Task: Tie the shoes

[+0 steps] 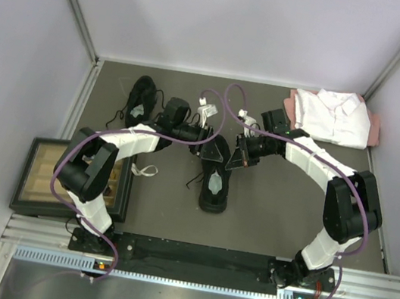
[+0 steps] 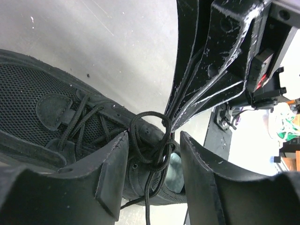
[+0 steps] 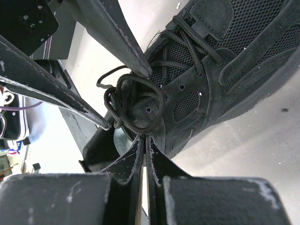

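The left hand [image 2: 153, 137] stood spread astride the shoe's [image 3: 211, 70] tangled laces [image 2: 149, 113]. At its 3 o'clock the right hand [image 3: 143, 138] was pressed together, tips touching that tangle. The second shoe [image 1: 141, 97] lay at 10 o'clock.

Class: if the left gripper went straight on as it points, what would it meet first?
Probably the knotted laces on the shoe, right between its open fingers; the right gripper pinches them close by, depth unclear.
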Robot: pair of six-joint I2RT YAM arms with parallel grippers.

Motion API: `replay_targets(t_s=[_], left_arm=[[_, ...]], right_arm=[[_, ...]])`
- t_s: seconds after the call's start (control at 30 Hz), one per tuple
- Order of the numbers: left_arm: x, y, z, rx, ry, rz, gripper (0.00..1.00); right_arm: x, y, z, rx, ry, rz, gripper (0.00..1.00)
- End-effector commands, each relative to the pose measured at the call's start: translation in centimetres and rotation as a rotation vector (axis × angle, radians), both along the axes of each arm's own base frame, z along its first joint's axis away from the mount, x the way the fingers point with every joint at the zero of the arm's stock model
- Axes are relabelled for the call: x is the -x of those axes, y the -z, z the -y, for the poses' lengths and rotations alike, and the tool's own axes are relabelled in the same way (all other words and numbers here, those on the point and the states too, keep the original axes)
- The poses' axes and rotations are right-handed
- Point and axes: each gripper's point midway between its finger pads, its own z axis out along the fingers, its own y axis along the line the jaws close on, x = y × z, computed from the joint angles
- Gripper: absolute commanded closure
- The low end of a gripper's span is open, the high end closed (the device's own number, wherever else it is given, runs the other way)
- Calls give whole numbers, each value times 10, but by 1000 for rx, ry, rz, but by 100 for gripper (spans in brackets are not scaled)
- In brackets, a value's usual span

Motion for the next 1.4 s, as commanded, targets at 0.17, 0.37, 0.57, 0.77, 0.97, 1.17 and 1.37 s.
replay_targets(t_s=[0.17,0.37,0.57,0.77,0.97,1.17,1.37], left_arm=[[0,-3,1,-12,35,65,46],[-4,-5,2,-6,26,76,80],[-13,-27,-1,69,-31,114,100],[-26,-38,-16,80,-105,142,100],[-33,-30,-30,51,-155,133,100],[-37,-24,-36,27,-170,149,100],[-46,-20,-43,-1,-185,174,100]], right_arm=[[-6,-22,-4,-56,-2,68,100],[-5,-24,-3,-55,1,64,100],[-1,-22,3,-35,10,53,100],[4,-19,11,-10,14,57,100],[12,-14,16,8,9,40,100],[19,-9,21,27,-10,39,100],[25,-2,26,50,-19,28,100]])
